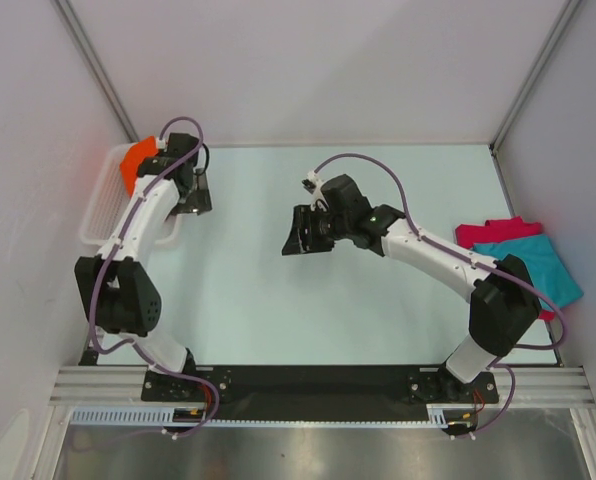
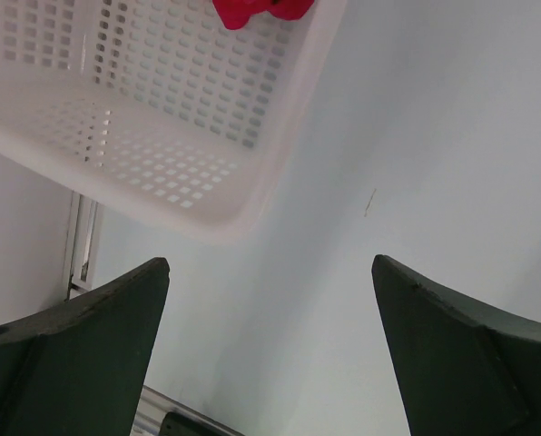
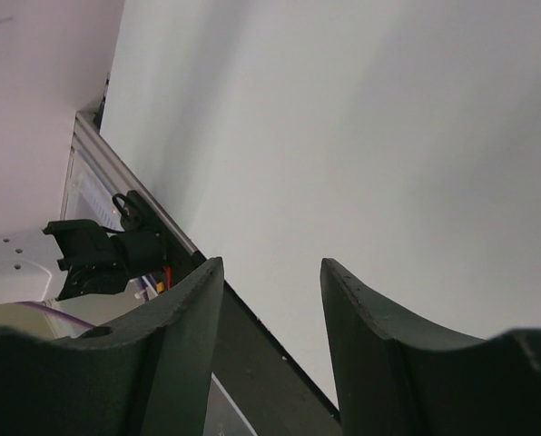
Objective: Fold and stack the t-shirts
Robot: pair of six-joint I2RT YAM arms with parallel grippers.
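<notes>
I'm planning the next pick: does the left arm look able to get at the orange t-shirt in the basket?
Probably yes. The left gripper is open beside the white basket, the orange t-shirt lies uncovered at its far end, and the right gripper is away over mid-table.

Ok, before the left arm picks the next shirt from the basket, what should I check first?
1. Left end effector open, empty: ok.
2. Right end effector open, empty: ok.
3. Orange t-shirt visible in the basket, near the left end effector: ok.
4. Middle of the table free for folding: not ok, the right end effector hangs above it.
5. Teal t-shirt lying on the crimson t-shirt at the right edge: ok.
</notes>
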